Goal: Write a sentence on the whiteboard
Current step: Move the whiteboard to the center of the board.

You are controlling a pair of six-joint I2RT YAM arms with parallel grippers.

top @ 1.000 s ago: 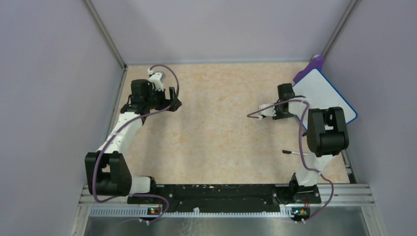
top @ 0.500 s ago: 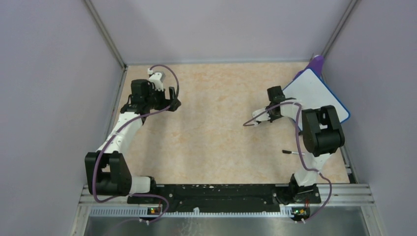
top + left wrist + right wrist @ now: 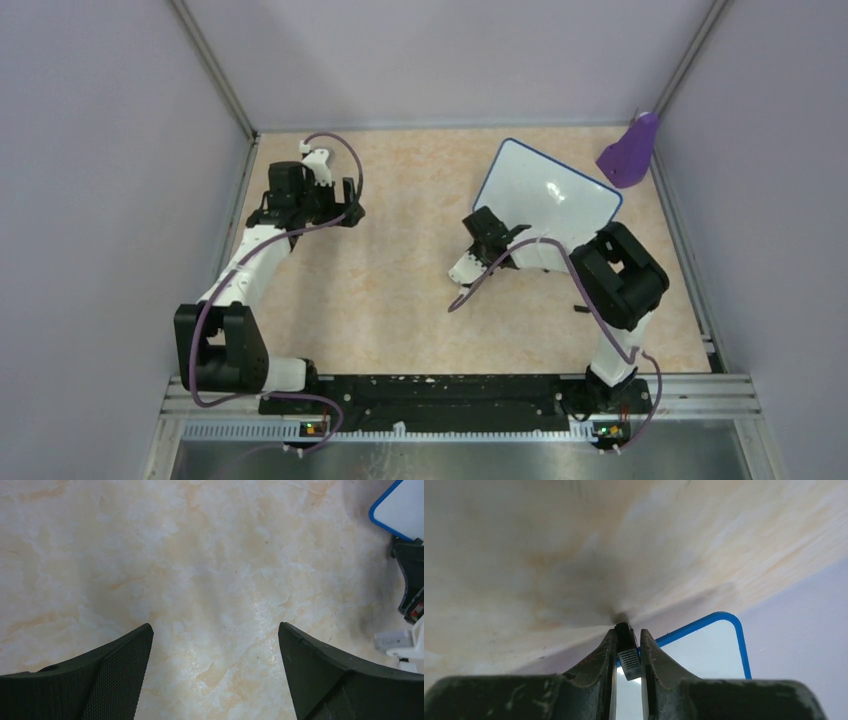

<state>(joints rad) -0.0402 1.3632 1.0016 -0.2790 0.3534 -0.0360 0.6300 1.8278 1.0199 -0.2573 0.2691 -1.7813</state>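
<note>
The whiteboard (image 3: 545, 190), white with a thin blue rim, lies tilted at the centre right of the table. Its face shows no writing, so the sentence is not in view. My right gripper (image 3: 489, 219) is shut on the board's near left edge. In the right wrist view the fingers (image 3: 604, 652) clamp a small black foot (image 3: 628, 652) of the whiteboard (image 3: 704, 652). My left gripper (image 3: 352, 205) is open and empty at the back left. The left wrist view shows it (image 3: 215, 630) over bare table, with the whiteboard's corner (image 3: 405, 507) at the upper right.
A purple scoop-shaped object (image 3: 630, 152) stands in the back right corner. The tip of a thin black marker (image 3: 579, 310) shows beside the right arm's elbow. Purple walls and metal rails bound the tan marbled table (image 3: 400, 300).
My right gripper has pulled the whiteboard left from the back right corner toward the table's centre, uncovering the purple object. The left arm has barely moved.
</note>
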